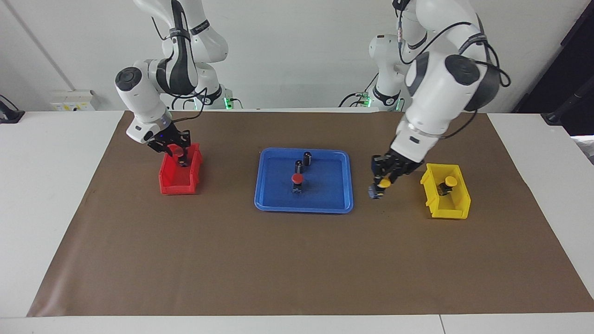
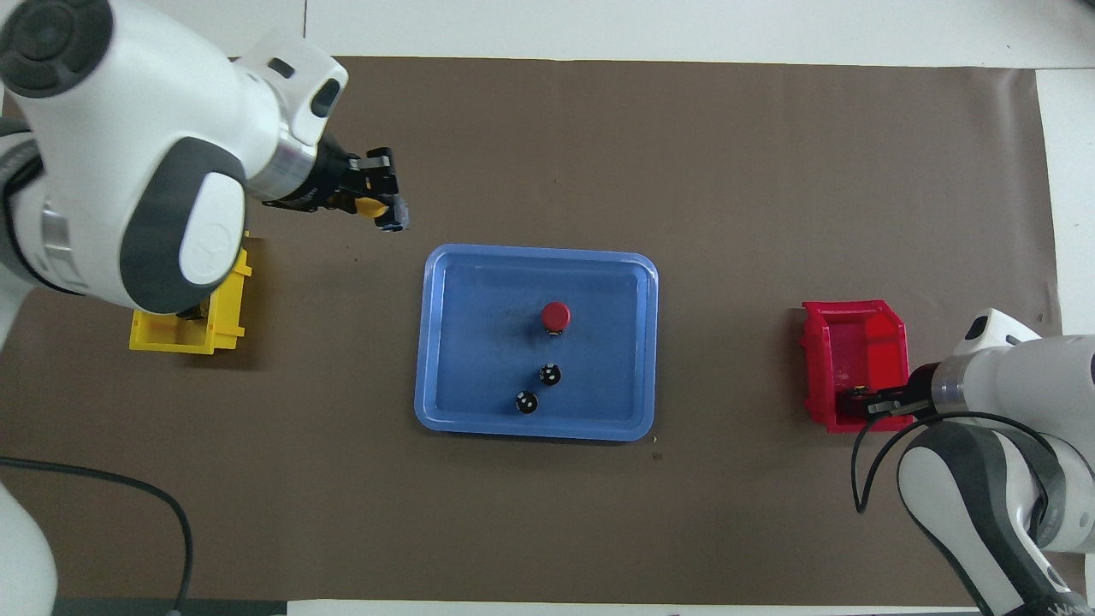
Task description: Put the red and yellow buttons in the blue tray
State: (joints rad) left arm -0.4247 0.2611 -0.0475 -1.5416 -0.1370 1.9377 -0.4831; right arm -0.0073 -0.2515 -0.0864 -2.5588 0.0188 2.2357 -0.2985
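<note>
The blue tray point(image 1: 264, 185) point(image 2: 428, 342) lies mid-table. One red button point(image 1: 297, 179) point(image 2: 556, 316) stands in it. My left gripper point(image 1: 381, 186) point(image 2: 381, 208) is shut on a yellow button point(image 1: 384, 184) point(image 2: 369, 206) and holds it above the mat between the tray and the yellow bin point(image 1: 457, 204) point(image 2: 184, 338). A second yellow button point(image 1: 449, 182) sits in that bin. My right gripper point(image 1: 175, 149) point(image 2: 866, 404) is down in the red bin point(image 1: 178, 183) point(image 2: 855, 342), at a second red button point(image 1: 176, 150).
Two dark cylinders point(image 1: 307, 157) point(image 1: 298, 166) without coloured caps stand in the tray nearer to the robots than the red button; they also show in the overhead view point(image 2: 526, 401) point(image 2: 550, 374). A brown mat point(image 1: 297, 260) covers the table.
</note>
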